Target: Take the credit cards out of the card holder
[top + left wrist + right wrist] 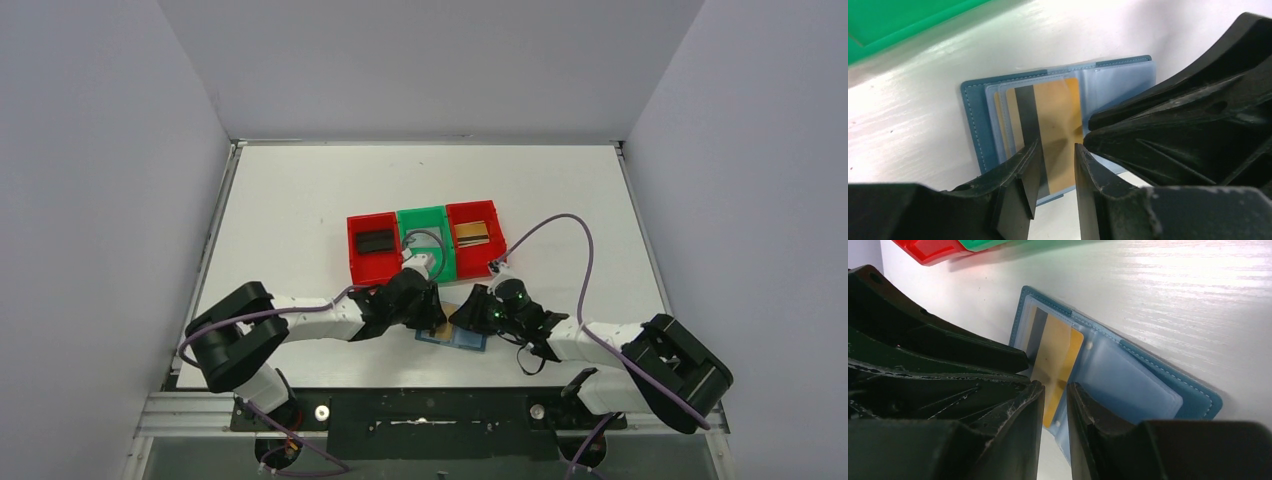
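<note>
Left end effector (1054, 172) hovers low over the open card holder (973, 115), fingers parted just a sliver, nothing clamped, and a gold card (1060, 112) with a dark stripe shows through the gap. Right end effector (1054, 407) meets it nose to nose, equally narrow, gripping nothing, with that card's lower edge in its gap. Tight quarters: the two black heads nearly touch over the holder, which lies flat close to the table's (300, 200) near edge, just in front of the green bin (422, 211). White table runs on behind the bins and out to both sides. Only the top view looks into the bins: a black card (375, 241) in the left red bin (372, 217), a gold-brown card (472, 232) in the right red bin (470, 209).
</note>
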`<action>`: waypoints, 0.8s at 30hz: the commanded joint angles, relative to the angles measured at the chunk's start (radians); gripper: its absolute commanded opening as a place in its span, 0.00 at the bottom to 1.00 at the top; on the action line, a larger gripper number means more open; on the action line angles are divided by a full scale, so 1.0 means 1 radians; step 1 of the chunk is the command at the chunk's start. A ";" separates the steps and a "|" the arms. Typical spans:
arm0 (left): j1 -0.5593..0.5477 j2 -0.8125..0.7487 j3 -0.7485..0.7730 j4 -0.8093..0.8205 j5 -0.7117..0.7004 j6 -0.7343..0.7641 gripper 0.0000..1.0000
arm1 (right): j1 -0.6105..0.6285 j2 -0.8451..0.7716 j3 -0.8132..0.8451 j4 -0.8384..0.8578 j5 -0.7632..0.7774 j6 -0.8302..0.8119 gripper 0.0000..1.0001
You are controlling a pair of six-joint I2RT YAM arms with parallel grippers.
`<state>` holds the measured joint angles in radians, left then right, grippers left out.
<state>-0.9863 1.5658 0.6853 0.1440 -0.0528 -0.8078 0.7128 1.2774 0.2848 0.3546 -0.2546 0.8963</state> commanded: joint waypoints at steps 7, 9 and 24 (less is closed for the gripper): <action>-0.009 -0.037 -0.108 0.128 -0.030 -0.083 0.29 | -0.009 0.049 -0.014 0.132 0.029 0.145 0.26; -0.010 -0.050 -0.113 0.113 -0.036 -0.084 0.29 | -0.009 0.062 -0.016 0.089 0.072 0.181 0.26; -0.037 -0.028 -0.094 0.095 -0.039 -0.078 0.27 | 0.038 0.196 0.044 0.081 0.055 0.150 0.23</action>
<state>-1.0145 1.5253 0.5804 0.2504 -0.0780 -0.8841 0.7166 1.4166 0.2878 0.5056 -0.2356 1.0859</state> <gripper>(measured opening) 0.278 0.248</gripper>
